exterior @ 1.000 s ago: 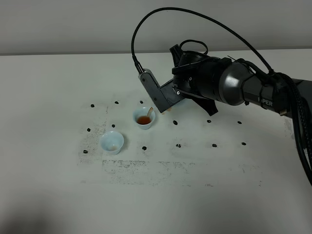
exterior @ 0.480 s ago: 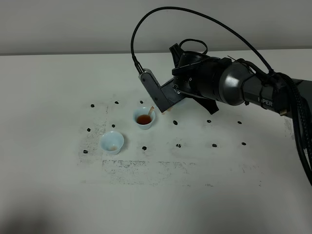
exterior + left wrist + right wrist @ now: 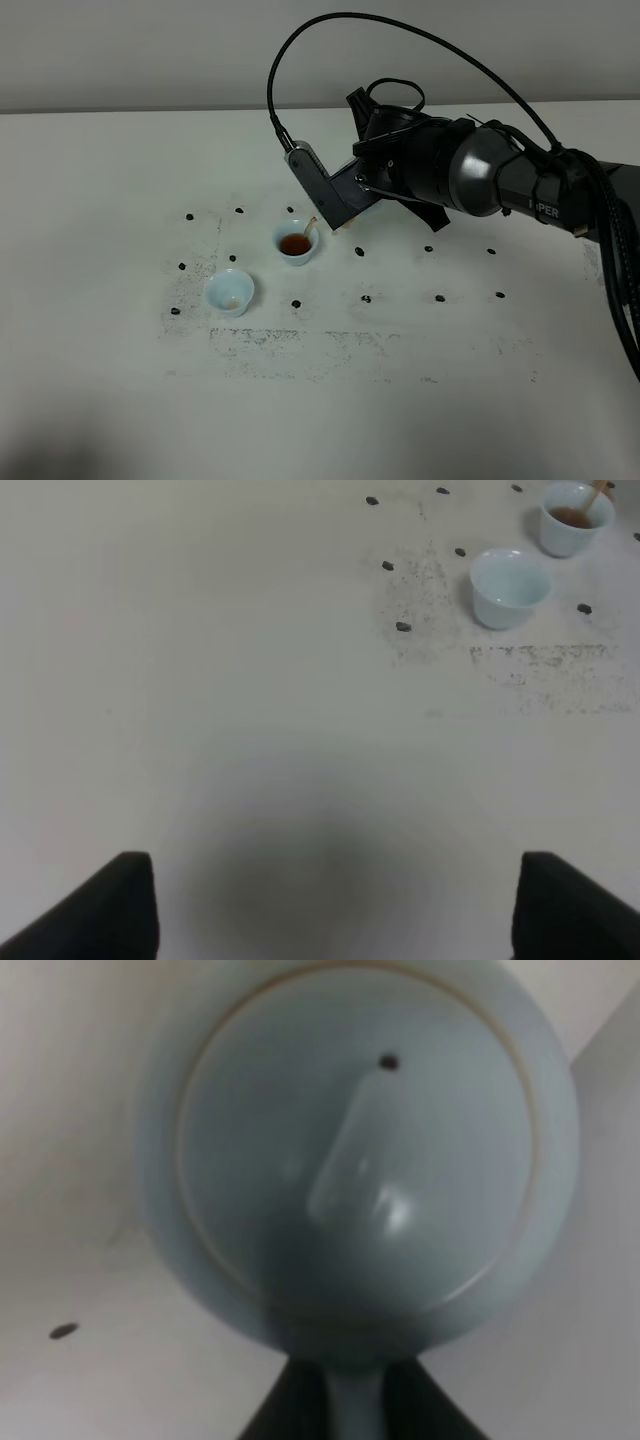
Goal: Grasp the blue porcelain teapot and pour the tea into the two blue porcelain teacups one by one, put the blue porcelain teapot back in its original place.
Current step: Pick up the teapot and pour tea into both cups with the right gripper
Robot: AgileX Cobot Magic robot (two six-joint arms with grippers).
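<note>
My right gripper (image 3: 352,207) is shut on the loop handle of the blue porcelain teapot (image 3: 355,1150) and holds it tilted above the table. In the right wrist view the lid and knob fill the frame. In the high view only a sliver of the teapot (image 3: 369,208) shows behind the arm. A thin brown stream (image 3: 310,226) runs from it into the far teacup (image 3: 296,244), which holds brown tea. The near teacup (image 3: 230,292) stands to its front left with only a pale trace inside. My left gripper (image 3: 340,905) is open and empty, far from both cups (image 3: 510,584) (image 3: 573,516).
The white table (image 3: 120,180) carries several small black marker dots (image 3: 365,298) around the cups and a scuffed grey patch (image 3: 300,345) in front of them. The right arm's black cable (image 3: 400,30) arches above the table. The left arm does not show in the high view.
The right gripper and teapot have shifted very slightly sideways. The stream still falls into the far cup. The cups have not moved.
</note>
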